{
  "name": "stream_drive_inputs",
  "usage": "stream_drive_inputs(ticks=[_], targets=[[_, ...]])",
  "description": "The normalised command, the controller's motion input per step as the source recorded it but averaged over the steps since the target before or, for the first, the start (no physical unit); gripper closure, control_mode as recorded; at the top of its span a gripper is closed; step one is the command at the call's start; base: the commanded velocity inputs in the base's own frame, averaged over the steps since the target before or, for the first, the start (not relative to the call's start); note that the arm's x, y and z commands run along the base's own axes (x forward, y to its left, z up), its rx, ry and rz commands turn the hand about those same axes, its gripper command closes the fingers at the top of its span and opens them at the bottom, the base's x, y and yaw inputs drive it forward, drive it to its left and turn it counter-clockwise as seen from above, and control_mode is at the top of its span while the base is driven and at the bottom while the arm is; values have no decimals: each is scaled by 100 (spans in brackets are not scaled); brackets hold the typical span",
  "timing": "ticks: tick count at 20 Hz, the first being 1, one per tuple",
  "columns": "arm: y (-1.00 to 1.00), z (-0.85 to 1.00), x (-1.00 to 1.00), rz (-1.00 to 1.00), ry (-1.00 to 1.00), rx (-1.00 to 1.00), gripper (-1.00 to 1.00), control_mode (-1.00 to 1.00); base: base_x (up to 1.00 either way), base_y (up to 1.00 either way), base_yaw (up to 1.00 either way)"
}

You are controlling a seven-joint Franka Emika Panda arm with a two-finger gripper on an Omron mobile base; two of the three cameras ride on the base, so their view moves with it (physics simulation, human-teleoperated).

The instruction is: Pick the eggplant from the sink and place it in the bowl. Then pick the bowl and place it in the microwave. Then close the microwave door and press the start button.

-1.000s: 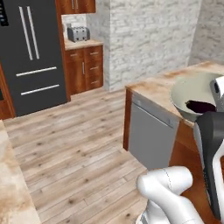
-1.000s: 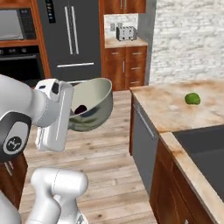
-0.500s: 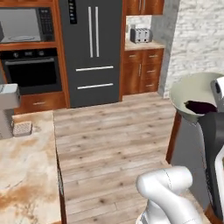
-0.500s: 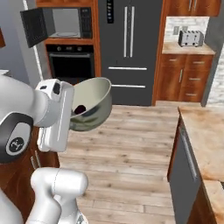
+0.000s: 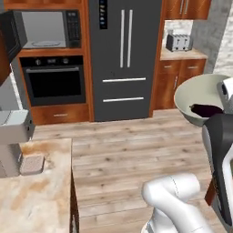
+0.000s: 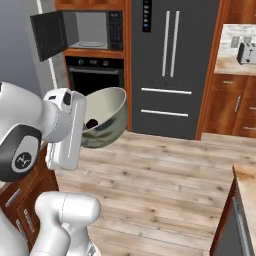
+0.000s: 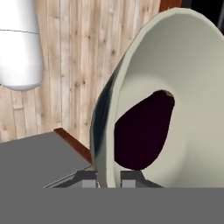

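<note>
Bowl (image 6: 106, 120), round, smooth cream inside with mottled darker outside, carried aloft over plank floor (image 6: 165, 175), tilted. Jaws nearly closed, pinching its thin rim, one finger (image 7: 131, 178) inside, one outside. Eggplant (image 7: 142, 131), glossy dark purple oval, lies against inner wall. Microwave (image 5: 48, 29), boxy, grey cavity, flat round turntable; door (image 6: 49, 35) swung open.

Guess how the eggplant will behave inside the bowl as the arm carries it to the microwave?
The eggplant looks glossy and rounded, so it probably slides or rolls easily. It lies loose in the bowl, which is held by its rim and looks tilted, so it likely settles against the low side. The bowl is far wider and deep, so spilling seems unlikely unless tilt grows.
</note>
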Motion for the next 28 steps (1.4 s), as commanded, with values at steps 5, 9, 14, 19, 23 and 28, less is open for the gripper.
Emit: stream_drive_inputs(ticks=[5, 9, 14, 19, 23, 28], targets=[[0, 0, 0, 0, 0, 0, 100, 100, 100, -1, 1], [0, 0, 0, 0, 0, 0, 100, 100, 100, 0, 0], [0, 0, 0, 0, 0, 0, 100, 100, 100, 0, 0], [0, 0, 0, 0, 0, 0, 100, 100, 100, 0, 0], [0, 0, 0, 0, 0, 0, 100, 100, 100, 0, 0], [0, 0, 0, 0, 0, 0, 100, 100, 100, 25, 0]])
